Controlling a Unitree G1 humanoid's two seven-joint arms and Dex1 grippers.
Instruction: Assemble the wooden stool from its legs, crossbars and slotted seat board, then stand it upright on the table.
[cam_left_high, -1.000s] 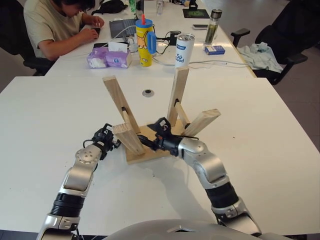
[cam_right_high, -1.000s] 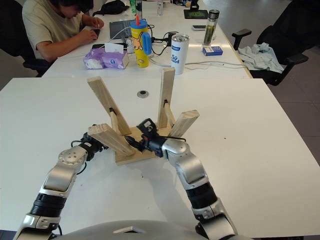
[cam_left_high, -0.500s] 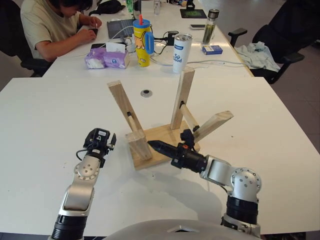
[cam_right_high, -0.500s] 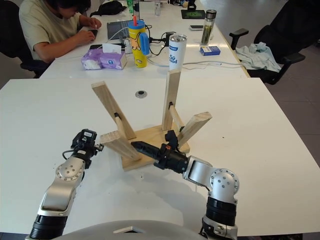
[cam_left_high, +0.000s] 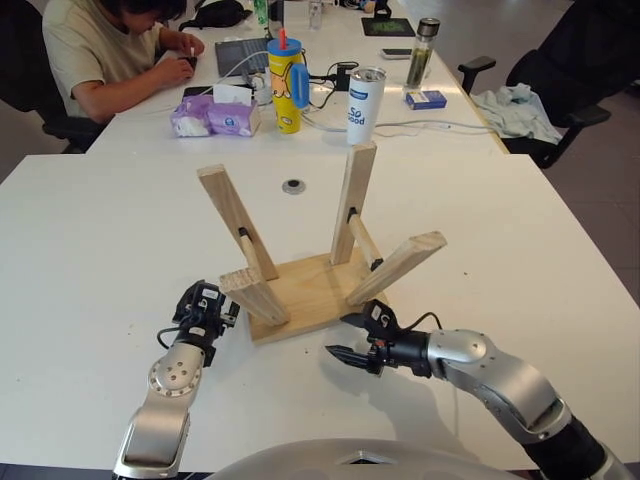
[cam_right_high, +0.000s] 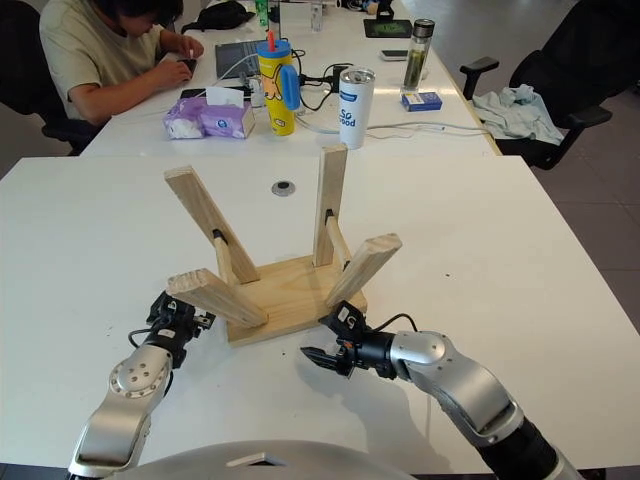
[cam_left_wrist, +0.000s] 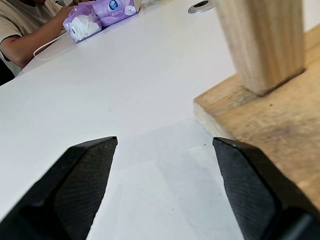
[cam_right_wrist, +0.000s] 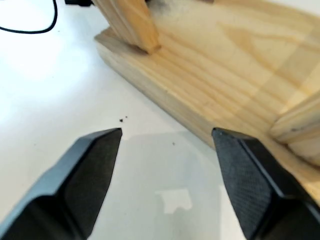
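Observation:
The wooden stool lies upside down on the white table, its seat board (cam_left_high: 305, 297) flat and its legs (cam_left_high: 354, 203) slanting upward with crossbars between them. My left gripper (cam_left_high: 215, 308) is open just off the board's front left corner (cam_left_wrist: 240, 112), beside the near left leg (cam_left_wrist: 262, 45), touching nothing. My right gripper (cam_left_high: 346, 338) is open low over the table, just in front of the board's front right edge (cam_right_wrist: 200, 95). Bare table shows between its fingers (cam_right_wrist: 87, 170).
A cable grommet (cam_left_high: 294, 186) sits in the table behind the stool. On the far table stand a yellow cup (cam_left_high: 287, 85), a white tumbler (cam_left_high: 367, 105) and tissue packs (cam_left_high: 215, 115). Bare tabletop spreads to either side of the stool.
My right gripper has come out from among the legs and swung round to the board's front right. The left gripper drew back, then edged toward the board's corner.

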